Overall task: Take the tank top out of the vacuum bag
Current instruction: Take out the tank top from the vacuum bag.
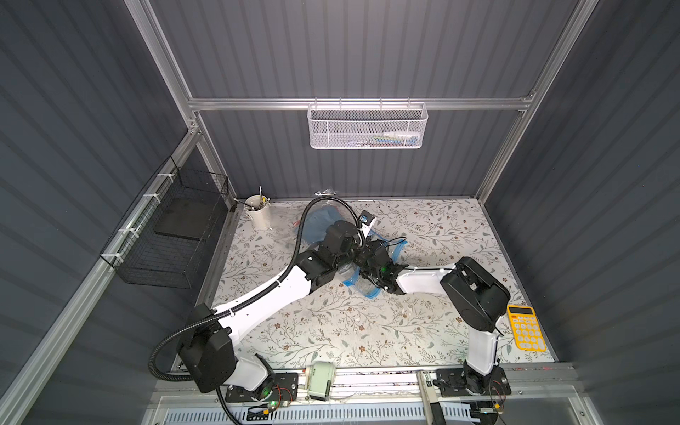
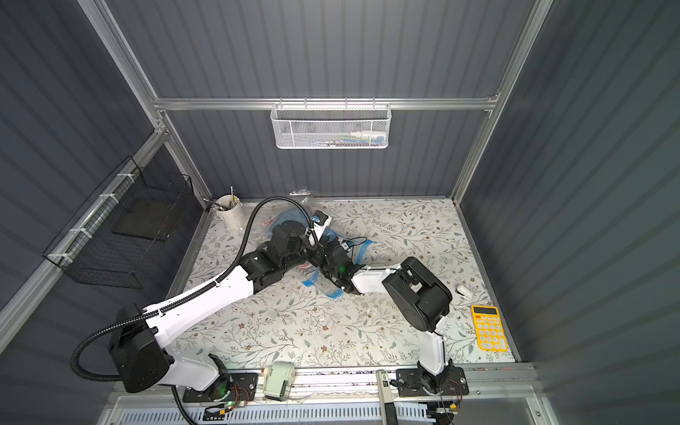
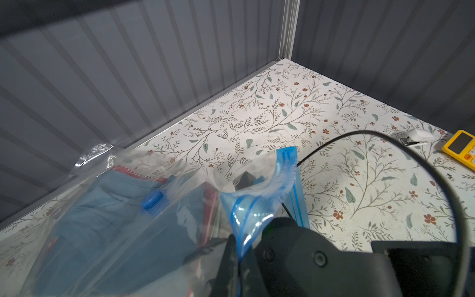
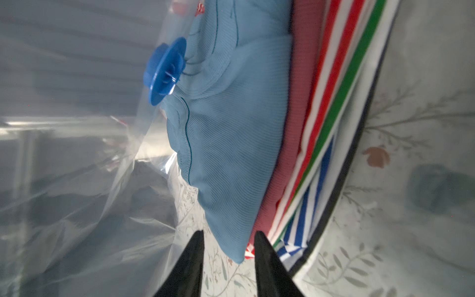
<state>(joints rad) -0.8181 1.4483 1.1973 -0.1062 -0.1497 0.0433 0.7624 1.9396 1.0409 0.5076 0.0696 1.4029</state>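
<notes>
The clear vacuum bag lies at the back middle of the floral table, under both wrists in both top views. My left gripper is shut on its blue zip strip and holds the mouth up and open. The round blue valve cap sits on the bag's upper sheet. My right gripper is inside the bag, open, its black fingertips either side of the near corner of the light blue ribbed tank top. Pink and striped clothes lie stacked against it.
A yellow calculator and a white stapler lie at the right. A white cup of tools stands at the back left, beside a black wire basket on the left wall. A black cable loops over the table.
</notes>
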